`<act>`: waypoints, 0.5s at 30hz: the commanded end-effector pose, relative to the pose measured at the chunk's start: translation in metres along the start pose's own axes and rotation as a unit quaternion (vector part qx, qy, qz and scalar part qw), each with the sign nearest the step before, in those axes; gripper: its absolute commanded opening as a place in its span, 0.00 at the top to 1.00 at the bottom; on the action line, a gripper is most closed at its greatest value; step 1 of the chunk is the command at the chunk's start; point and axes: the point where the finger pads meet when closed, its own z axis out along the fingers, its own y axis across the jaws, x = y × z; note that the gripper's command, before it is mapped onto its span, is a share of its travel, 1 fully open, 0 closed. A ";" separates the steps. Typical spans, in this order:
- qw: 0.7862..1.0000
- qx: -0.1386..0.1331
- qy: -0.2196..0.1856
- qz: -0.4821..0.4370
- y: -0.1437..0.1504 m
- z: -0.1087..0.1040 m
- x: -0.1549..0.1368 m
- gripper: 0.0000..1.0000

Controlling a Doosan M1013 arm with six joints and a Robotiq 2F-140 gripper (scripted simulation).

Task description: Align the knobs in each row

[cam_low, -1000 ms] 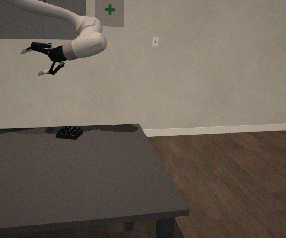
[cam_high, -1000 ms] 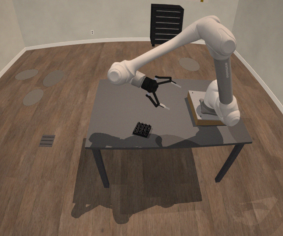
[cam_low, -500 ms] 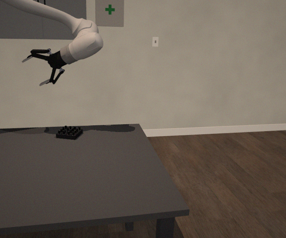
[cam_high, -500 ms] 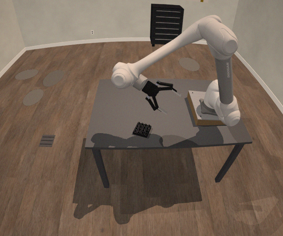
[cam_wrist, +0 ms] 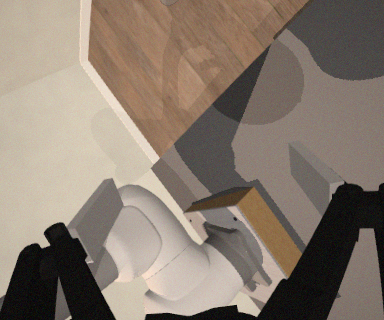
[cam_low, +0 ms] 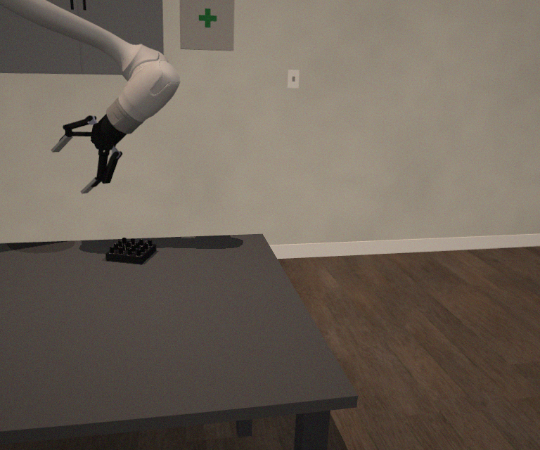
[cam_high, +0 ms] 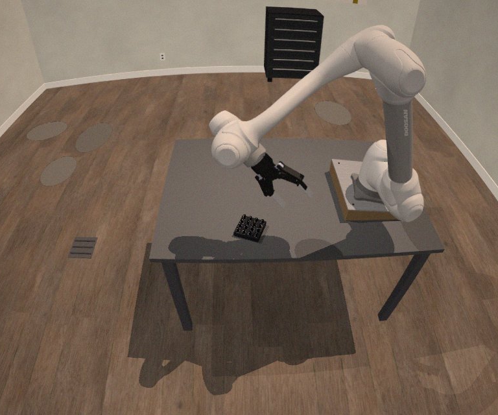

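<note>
Your jaws point(cam_low: 76, 165) are spread wide with nothing between them, hanging high in the air, tilted down and sideways. The knob box point(cam_high: 249, 227) stands on its feet on the dark surface point(cam_high: 205, 192), well below the jaws and off to one side of them. You cannot read the knob lines from here.

Around me the walls point(cam_low: 382, 145) are pale beige with a white baseboard point(cam_low: 406, 244), and the floor point(cam_high: 61, 312) is dark wood plank. A black drawer cabinet point(cam_high: 293, 42) stands against the far wall. My dark grey table point(cam_low: 164, 339) throws a broad shadow on the planks
</note>
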 end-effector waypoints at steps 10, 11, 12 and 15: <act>0.971 -0.126 0.040 0.197 0.072 0.019 0.005 0.00; 0.966 -0.136 0.046 0.213 0.079 0.019 0.005 0.00; 0.961 -0.146 0.053 0.228 0.085 0.019 0.006 0.00; 0.944 -0.173 0.074 0.272 0.102 0.020 0.007 0.00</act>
